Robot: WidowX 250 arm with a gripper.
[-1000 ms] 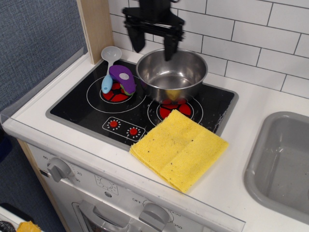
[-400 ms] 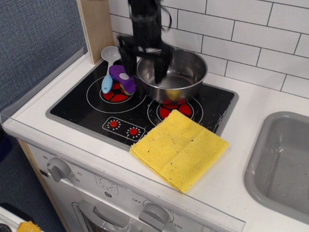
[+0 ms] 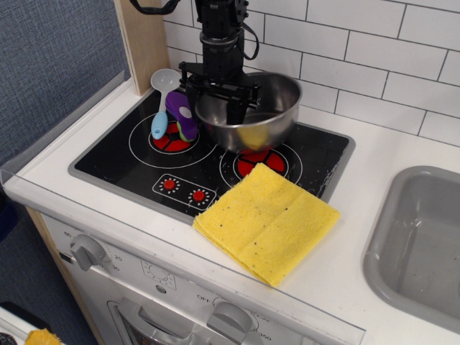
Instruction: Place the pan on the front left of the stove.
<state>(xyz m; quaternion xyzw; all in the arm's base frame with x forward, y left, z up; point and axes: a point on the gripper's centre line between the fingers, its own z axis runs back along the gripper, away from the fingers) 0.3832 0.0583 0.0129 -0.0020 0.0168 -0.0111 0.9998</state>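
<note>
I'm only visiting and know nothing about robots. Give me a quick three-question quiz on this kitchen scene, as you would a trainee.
1. True or false: the pan sits flat on the stove.
2. What lies partly over the stove's front right corner? A) a yellow cloth B) a red plate C) a green cup
3. Fill in: one finger of the gripper is inside the pan and the other is ____ it.

Key
1. False: the pan is tilted, its left rim gripped.
2. A, the yellow cloth.
3. Outside, next to the purple utensil on the left burner.
</note>
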